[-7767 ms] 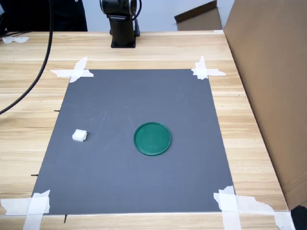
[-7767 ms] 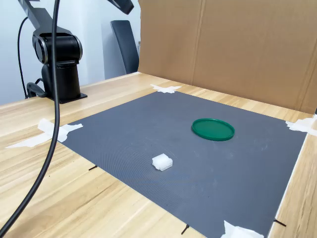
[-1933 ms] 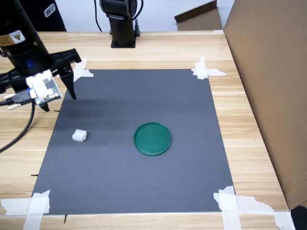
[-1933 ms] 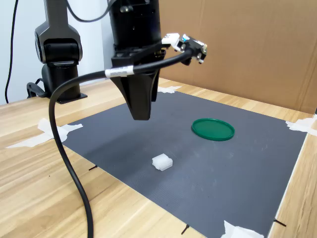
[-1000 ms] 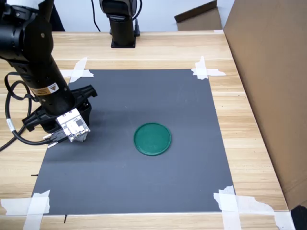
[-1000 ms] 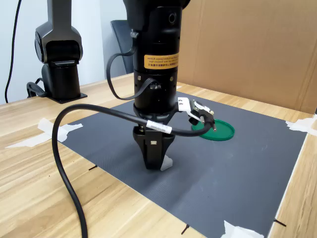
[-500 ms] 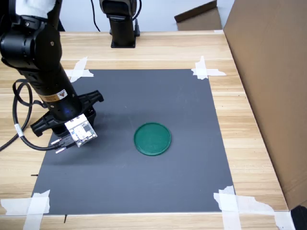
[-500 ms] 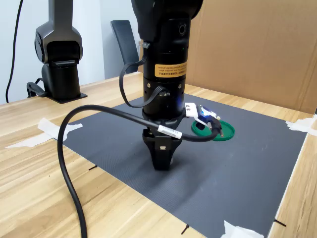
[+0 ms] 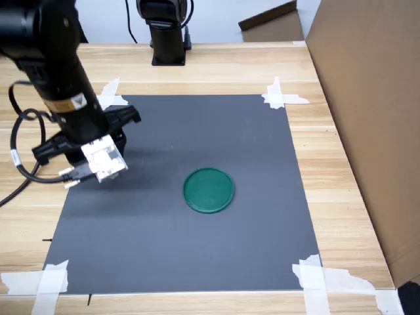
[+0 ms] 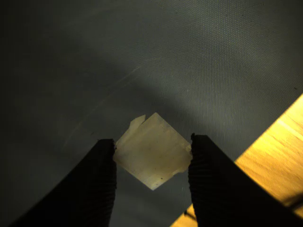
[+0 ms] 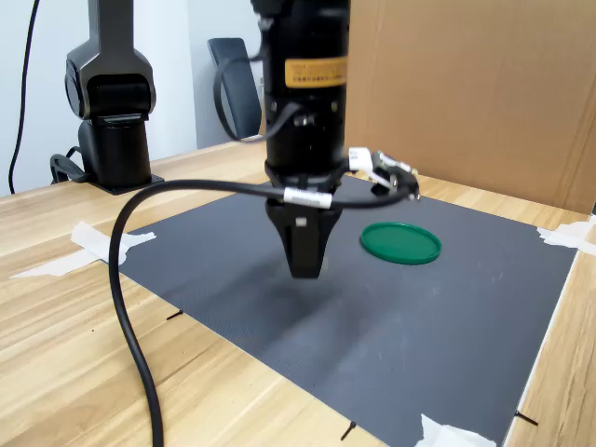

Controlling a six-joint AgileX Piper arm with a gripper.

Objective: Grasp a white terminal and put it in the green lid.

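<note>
In the wrist view the white terminal (image 10: 151, 151) sits pinched between the two black fingers of my gripper (image 10: 151, 158), turned cornerwise, with the grey mat well below it. In the second exterior view the gripper (image 11: 305, 259) hangs above the mat, and its fingers hide the terminal. The green lid (image 9: 208, 190) lies flat on the mat with nothing in it, to the right of the arm (image 9: 65, 85) in the first exterior view. In the second exterior view the green lid (image 11: 400, 243) is behind and to the right of the gripper.
A grey mat (image 9: 197, 249) is taped to the wooden table with white strips (image 9: 282, 97) at its corners. A cardboard wall (image 9: 374, 118) stands along the first exterior view's right. The arm's base (image 9: 167, 33) is at the back, and a black cable (image 11: 126, 307) droops beside the gripper.
Over the last second the gripper, down on the mat around the terminal, has risen with the terminal in it. The spot where the terminal lay is now bare.
</note>
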